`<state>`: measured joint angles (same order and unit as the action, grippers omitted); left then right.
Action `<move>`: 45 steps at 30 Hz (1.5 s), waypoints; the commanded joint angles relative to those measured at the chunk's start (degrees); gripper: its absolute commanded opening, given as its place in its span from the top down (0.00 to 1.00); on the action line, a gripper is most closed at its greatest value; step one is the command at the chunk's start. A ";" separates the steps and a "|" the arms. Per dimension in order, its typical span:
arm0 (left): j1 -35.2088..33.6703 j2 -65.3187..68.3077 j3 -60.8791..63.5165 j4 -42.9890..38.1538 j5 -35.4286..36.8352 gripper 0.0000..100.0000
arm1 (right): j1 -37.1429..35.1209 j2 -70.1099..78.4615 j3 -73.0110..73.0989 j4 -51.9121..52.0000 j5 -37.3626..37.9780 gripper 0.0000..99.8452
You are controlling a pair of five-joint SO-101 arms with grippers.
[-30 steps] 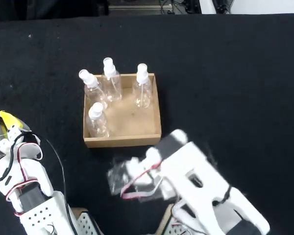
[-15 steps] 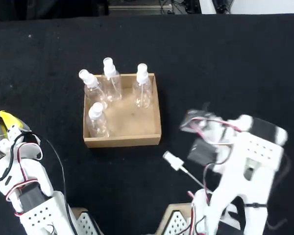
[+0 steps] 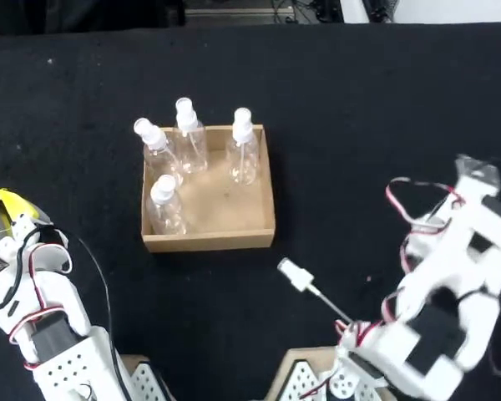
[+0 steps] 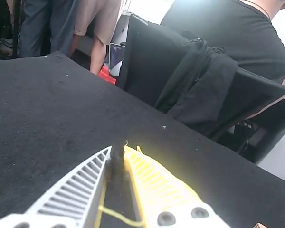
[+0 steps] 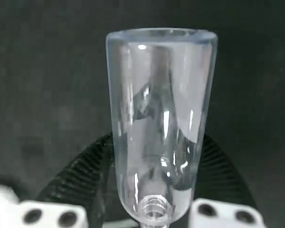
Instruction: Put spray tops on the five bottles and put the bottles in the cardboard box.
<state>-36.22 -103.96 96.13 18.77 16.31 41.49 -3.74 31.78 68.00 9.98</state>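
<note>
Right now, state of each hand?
Left hand: closed, empty.
Right hand: closed on a clear bottle with no spray top.

- High view: fixed camera well above, looking steeply down on the black table. Arm bases sit at 6 o'clock, the far table edge at 12.
- Left wrist view: mounted just behind the left gripper, low and nearly level, facing across the table to a chair beyond its edge.
- Right wrist view: right up close, sighting along the right gripper and its clear bottle, table behind.
- Shared: the black table, in all three. The high view takes in both grippers, left at 9 o'clock, right at 3.
</note>
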 commanded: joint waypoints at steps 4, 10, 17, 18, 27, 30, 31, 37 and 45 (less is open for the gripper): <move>-0.31 -0.70 0.84 -0.35 0.35 0.97 | -2.81 7.78 -13.05 2.46 -21.19 0.78; -0.31 -0.70 0.75 -0.35 0.35 0.97 | -9.67 8.13 -17.63 9.93 -19.78 0.54; -0.40 -0.70 0.75 -0.35 0.35 0.97 | -9.85 8.13 -25.54 18.90 0.18 0.54; -0.40 -0.70 0.75 -0.35 0.26 0.97 | -9.67 8.22 -27.12 20.66 8.88 0.54; -0.04 -0.70 1.01 -0.35 0.26 0.97 | 0.79 8.48 -26.95 24.62 90.55 0.54; -0.04 -0.70 1.19 -0.35 0.26 0.97 | 2.90 8.22 -24.75 21.36 105.23 0.54; -0.04 -0.70 1.19 -0.35 0.18 0.97 | 2.99 8.22 -24.04 20.57 106.99 0.54; 0.04 -0.70 1.19 -0.35 0.18 0.97 | 2.37 8.04 -18.59 15.03 113.49 0.54; 0.04 -0.70 1.19 -0.35 0.26 0.97 | -1.49 8.13 -11.47 6.24 117.45 0.54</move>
<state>-36.13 -103.96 96.13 18.77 16.31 42.64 4.97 18.68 78.55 126.64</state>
